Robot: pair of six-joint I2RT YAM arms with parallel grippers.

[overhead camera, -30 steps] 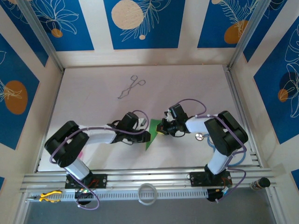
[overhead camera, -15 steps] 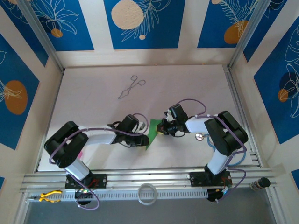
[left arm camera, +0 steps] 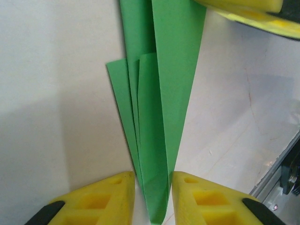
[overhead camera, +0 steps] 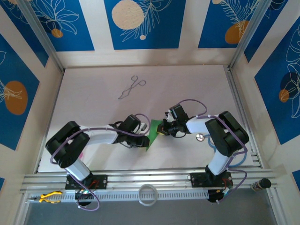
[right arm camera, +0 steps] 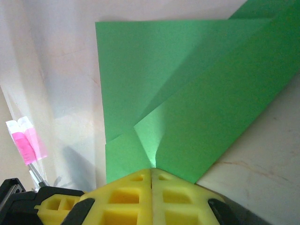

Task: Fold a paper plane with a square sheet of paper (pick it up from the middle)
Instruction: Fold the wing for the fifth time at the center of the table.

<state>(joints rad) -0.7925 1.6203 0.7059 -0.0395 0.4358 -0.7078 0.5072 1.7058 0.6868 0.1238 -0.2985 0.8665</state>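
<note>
Compared with the top view one second ago, we find the left pincer [overhead camera: 142, 139] slightly nearer the arm bases, along the lower part of the paper plane [overhead camera: 152, 133]. The shift is small. The right pincer [overhead camera: 162, 129] has kept its place at the paper's right edge. The paper plane itself has stayed in the same spot on the bench [overhead camera: 93, 98], between the two pincers and near the front middle. The forceps [overhead camera: 131, 87] at the far side of the bench have not moved.

Left pincer: in the left wrist view, the left pincer [left arm camera: 152, 187] stands narrowly open. The pointed end of the paper plane [left arm camera: 159, 117] lies in the gap between its two yellow fingers [left arm camera: 98, 201]. Each finger sits just beside an edge of the paper. We cannot tell whether either finger touches it. From the tip the paper widens away from the pincer in several overlapping folded layers. A yellow finger of the right pincer [left arm camera: 243, 9] shows at the upper right corner of this view.

Right pincer: in the right wrist view, the right pincer [right arm camera: 151, 174] is fully closed, with its two fingers meeting along the centre line. It has the edge of the paper plane [right arm camera: 187, 103] clamped between them. The green sheet fans out from the grip, with a diagonal crease running up to the right. A small pink item [right arm camera: 28, 140] lies on the bench to the left, well apart from the paper.
</note>
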